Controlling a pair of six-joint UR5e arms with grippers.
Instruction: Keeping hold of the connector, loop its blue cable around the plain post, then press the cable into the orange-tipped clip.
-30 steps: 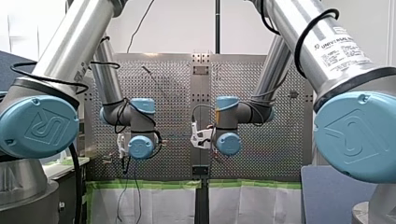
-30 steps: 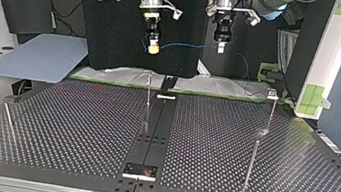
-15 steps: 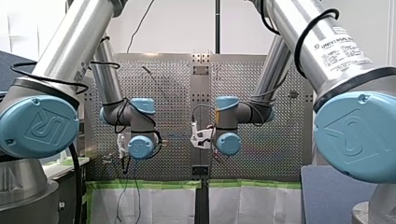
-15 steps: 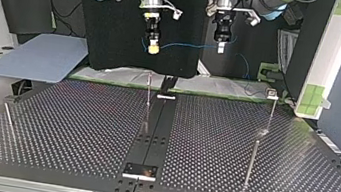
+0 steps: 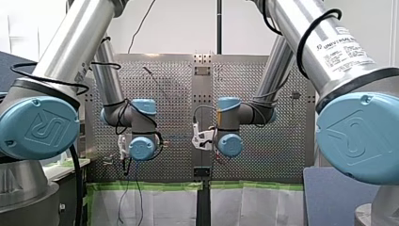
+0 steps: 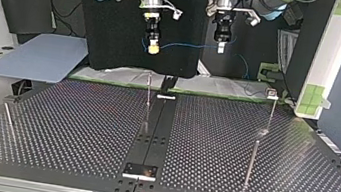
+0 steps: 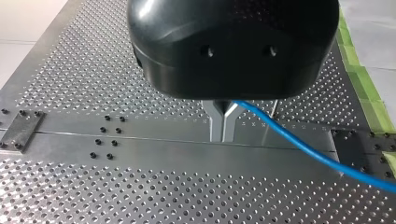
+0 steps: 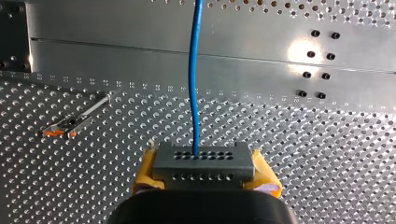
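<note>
Yellow-padded at the top view's left, could let the grey hole-faced block connector (image 8: 203, 161) twist out of my right gripper (image 6: 153, 48), clamped on it high over the perforated metal tabletop (image 6: 78, 123), if yanked through the thin blue cable (image 6: 185, 45) by my left gripper (image 6: 221, 46) further right, pinched closed on that cable with metal fingers (image 7: 216, 126). Looks lightly bowed between the two, leaving the connector's upper hole row, well apart from the orange-tipped clip (image 8: 70, 123) and not yet looped.
</note>
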